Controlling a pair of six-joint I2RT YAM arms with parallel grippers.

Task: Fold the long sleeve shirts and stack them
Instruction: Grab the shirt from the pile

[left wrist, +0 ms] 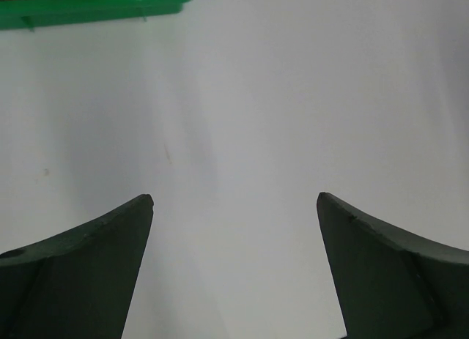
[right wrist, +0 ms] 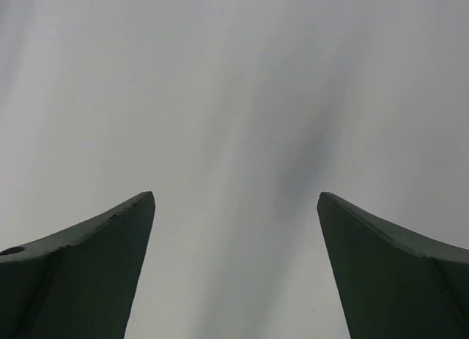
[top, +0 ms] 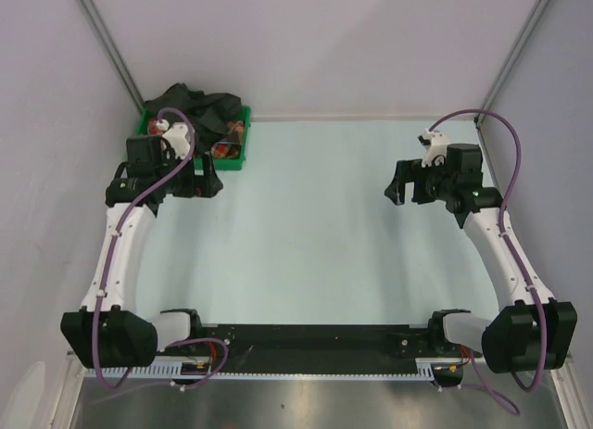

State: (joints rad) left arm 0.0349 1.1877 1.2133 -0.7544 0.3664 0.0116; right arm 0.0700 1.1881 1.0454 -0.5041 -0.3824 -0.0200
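Up in the far left corner sits the green bin (top: 233,160), with both shirts stuffed inside it — the black shirt (top: 199,105) heaped on top, the plaid shirt (top: 225,149) peeking out under it. Neither is folded, so I think they wait there to be pulled out one by one. Just beside the bin, the left fingers (left wrist: 88,273) are wide apart and hold nothing, likely ready to grab. Far from the bin, the right fingers (right wrist: 396,273) are apart and bare too. Out from the bin spreads a pale, smooth counter (top: 306,244) — plain grey walls (top: 315,49) stand round it.
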